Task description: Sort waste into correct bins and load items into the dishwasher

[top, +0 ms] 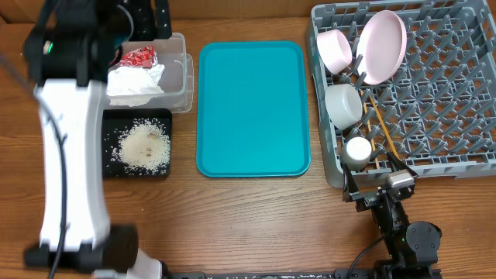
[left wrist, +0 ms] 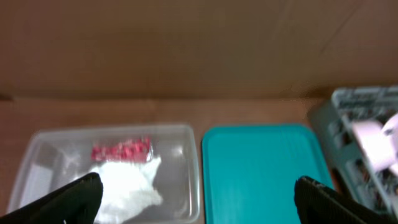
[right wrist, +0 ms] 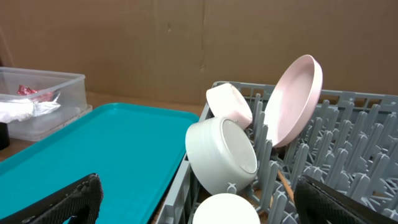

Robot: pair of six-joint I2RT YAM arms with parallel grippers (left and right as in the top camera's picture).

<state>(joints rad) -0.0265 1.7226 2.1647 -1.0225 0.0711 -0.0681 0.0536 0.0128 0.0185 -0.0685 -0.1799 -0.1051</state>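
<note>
The grey dishwasher rack (top: 442,101) holds the upright white-pink plate (top: 385,46), two small bowls (top: 335,48) (top: 343,106), the white cup (top: 358,149) and the chopsticks (top: 381,128). A red wrapper (top: 138,56) and a crumpled napkin (top: 136,80) lie in the clear tub (top: 182,85). Rice (top: 143,147) sits in the black tray (top: 112,167). My left gripper (left wrist: 199,191) hangs open and empty over the tub's near edge, above the napkin (left wrist: 127,183). My right gripper (top: 377,184) is open and empty at the rack's front corner, facing the cup (right wrist: 227,210).
A large teal serving tray (top: 252,108) lies between the bins and the rack, with nothing on it. The left arm's white body (top: 66,155) runs down the table's left side. A brown cardboard wall (right wrist: 186,43) stands behind the table.
</note>
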